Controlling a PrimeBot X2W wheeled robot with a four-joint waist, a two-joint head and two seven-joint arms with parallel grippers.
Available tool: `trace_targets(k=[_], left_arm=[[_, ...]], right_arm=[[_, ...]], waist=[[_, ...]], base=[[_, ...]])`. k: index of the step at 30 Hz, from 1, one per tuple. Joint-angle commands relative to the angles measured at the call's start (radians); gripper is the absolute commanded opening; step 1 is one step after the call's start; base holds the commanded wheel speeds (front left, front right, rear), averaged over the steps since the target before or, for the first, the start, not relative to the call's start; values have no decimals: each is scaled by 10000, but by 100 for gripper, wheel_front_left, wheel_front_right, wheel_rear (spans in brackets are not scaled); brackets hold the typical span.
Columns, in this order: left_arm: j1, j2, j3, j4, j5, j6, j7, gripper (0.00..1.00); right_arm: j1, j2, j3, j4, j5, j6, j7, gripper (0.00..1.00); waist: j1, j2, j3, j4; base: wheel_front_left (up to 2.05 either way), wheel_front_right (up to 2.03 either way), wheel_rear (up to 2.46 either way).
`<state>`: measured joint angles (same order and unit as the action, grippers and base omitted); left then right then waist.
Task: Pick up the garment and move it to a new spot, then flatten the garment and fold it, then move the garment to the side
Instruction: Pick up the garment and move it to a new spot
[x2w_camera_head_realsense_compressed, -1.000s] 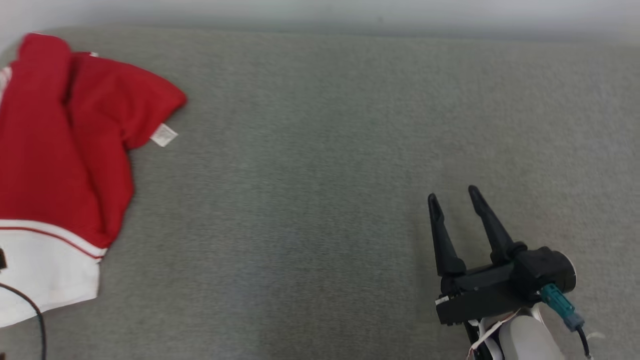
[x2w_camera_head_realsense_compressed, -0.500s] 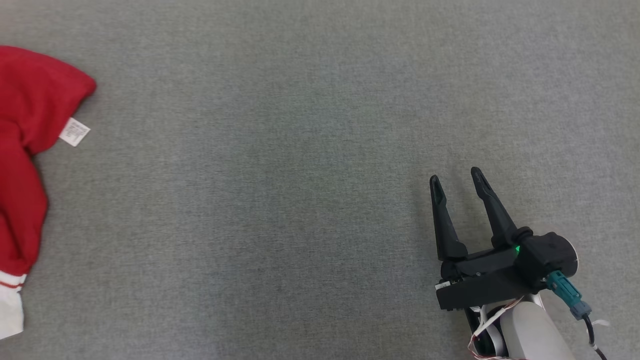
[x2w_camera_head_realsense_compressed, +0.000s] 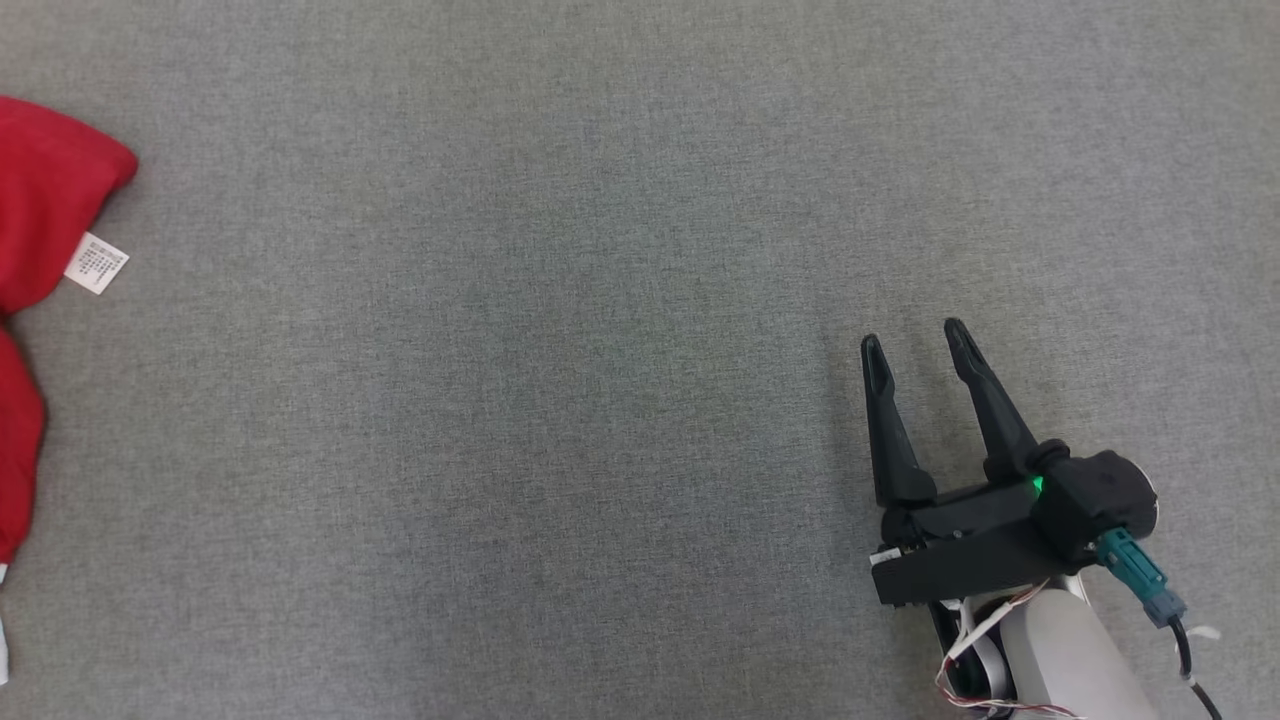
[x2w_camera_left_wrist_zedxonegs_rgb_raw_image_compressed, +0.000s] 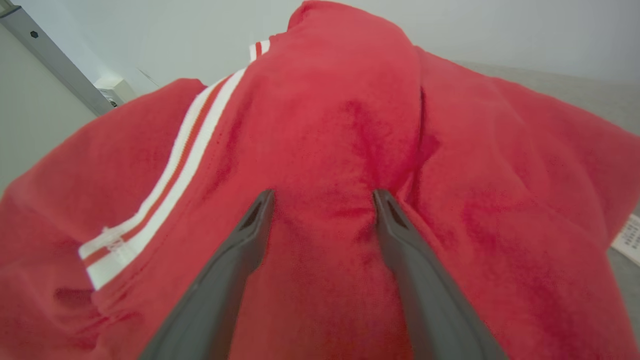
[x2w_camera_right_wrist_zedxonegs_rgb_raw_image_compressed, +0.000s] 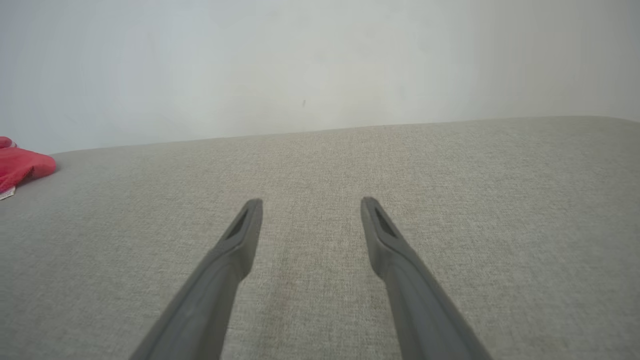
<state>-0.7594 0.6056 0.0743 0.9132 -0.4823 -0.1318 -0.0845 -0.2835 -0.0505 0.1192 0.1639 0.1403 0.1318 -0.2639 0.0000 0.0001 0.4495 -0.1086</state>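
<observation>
The garment (x2w_camera_head_realsense_compressed: 40, 190) is red with white stripes and a small white label (x2w_camera_head_realsense_compressed: 96, 263). It lies crumpled at the far left edge of the head view on the grey fabric surface (x2w_camera_head_realsense_compressed: 560, 330). In the left wrist view the garment (x2w_camera_left_wrist_zedxonegs_rgb_raw_image_compressed: 325, 100) is very close, and my left gripper (x2w_camera_left_wrist_zedxonegs_rgb_raw_image_compressed: 324, 192) is open with its fingers spread over a red fold; I cannot tell whether they touch it. My right gripper (x2w_camera_head_realsense_compressed: 911, 336) is open and empty over bare surface at the lower right, far from the garment. The right wrist view has that gripper (x2w_camera_right_wrist_zedxonegs_rgb_raw_image_compressed: 311, 201) above the surface, with the garment (x2w_camera_right_wrist_zedxonegs_rgb_raw_image_compressed: 22, 167) small at far left.
A pale wall (x2w_camera_right_wrist_zedxonegs_rgb_raw_image_compressed: 320, 65) rises behind the surface's far edge. In the left wrist view, a grey post (x2w_camera_left_wrist_zedxonegs_rgb_raw_image_compressed: 55, 60) and a white box (x2w_camera_left_wrist_zedxonegs_rgb_raw_image_compressed: 115, 90) stand beyond the garment at upper left.
The head camera has turned, so the garment has slid toward the picture's left edge and the far wall has left the picture. The right gripper stays open, slightly higher in the picture.
</observation>
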Motion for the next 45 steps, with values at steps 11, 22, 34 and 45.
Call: trace_targets(k=[11,22,34,45], left_arm=[[-528,148,-782,975,-446,23,29,0],[-944,692,-1359,373,-943,23,-1548,0],[-1868,1037,-2017,-2982,-899,21,-1810,0],[-2045,338,-2607,-5945,-867,563,-897,0]], right_arm=[[-11,1,-27,-50,15,-21,-7,100],[434,3,-141,55,-22,-21,-6,100],[857,-2,-115,257,278,-21,-6,100],[1070,1,-121,272,545,-21,-6,100]], waist=[[0,-1,-130,-25],[0,-1,-891,365],[0,-1,-1969,370],[0,-1,-2274,-645]], base=[[0,0,0],[0,0,0],[0,0,0],[0,0,0]])
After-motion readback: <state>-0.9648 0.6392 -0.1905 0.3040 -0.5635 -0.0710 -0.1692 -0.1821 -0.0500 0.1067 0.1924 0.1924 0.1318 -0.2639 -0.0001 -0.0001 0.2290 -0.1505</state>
